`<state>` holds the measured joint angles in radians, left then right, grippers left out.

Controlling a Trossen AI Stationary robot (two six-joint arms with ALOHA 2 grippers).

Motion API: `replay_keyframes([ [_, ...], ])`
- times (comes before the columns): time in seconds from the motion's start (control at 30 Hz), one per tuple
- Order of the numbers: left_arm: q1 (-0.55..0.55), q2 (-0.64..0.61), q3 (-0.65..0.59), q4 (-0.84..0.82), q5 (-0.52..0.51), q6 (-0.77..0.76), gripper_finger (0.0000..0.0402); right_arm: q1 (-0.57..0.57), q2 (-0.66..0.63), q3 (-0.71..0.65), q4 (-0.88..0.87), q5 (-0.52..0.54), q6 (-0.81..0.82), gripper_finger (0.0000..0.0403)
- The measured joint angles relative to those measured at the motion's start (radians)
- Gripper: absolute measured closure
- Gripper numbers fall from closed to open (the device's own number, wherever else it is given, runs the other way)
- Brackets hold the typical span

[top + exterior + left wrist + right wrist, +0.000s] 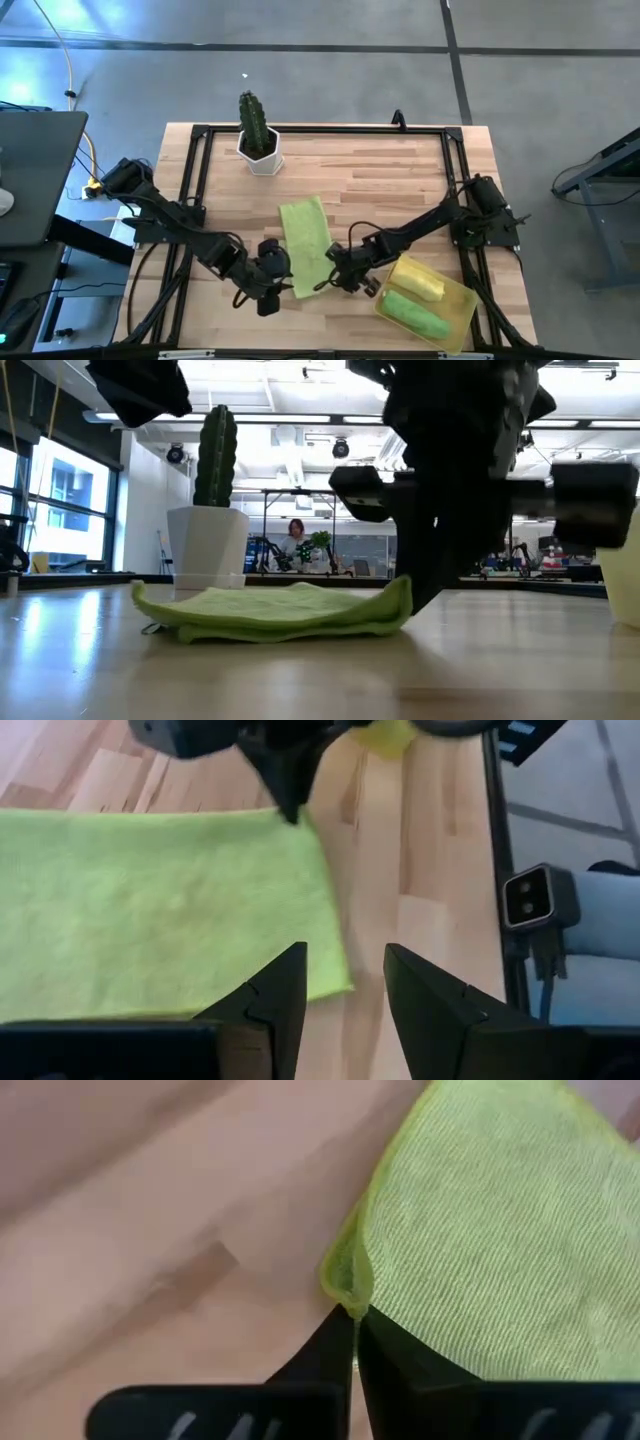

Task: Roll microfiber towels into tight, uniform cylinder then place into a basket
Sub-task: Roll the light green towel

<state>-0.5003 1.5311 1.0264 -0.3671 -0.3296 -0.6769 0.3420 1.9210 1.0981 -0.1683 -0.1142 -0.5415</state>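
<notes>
Two rolled towels, yellow [420, 278] and green [416, 312], show in the basket [462, 300] only from above. Right gripper [355, 1320] pinches the flat lime towel [306, 243] corner; left gripper [345, 982] hovers parted. No writing legible.

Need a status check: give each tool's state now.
Left tool: open, empty.
Right tool: shut on the flat lime green microfiber towel's edge.

1. Both arms are dark, jointed and slender, with blocky bases and black cables.
2. The left pincer [345, 995] has two black wedge-shaped fingers.
3. The right pincer [355, 1330] has matching black tapered fingers.
</notes>
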Motion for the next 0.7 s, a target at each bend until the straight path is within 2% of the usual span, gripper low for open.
replay_keyframes([
  [0.13,-0.002,0.024,-0.001,-0.041,-0.023,0.009,0.0275,-0.025,-0.014,0.0,-0.007,-0.069,0.117,0.0402],
  [0.3,-0.007,0.08,0.0,-0.038,-0.049,0.089,0.0275,-0.08,-0.023,0.0,0.034,-0.23,0.347,0.0402],
  [0.5,-0.013,0.165,0.0,-0.017,-0.056,0.14,0.0275,-0.141,-0.023,0.0,0.037,-0.238,0.662,0.0402],
  [0.7,-0.013,0.232,-0.001,0.063,-0.056,0.202,0.0275,-0.185,-0.023,0.0,0.034,-0.238,0.862,0.0403],
])
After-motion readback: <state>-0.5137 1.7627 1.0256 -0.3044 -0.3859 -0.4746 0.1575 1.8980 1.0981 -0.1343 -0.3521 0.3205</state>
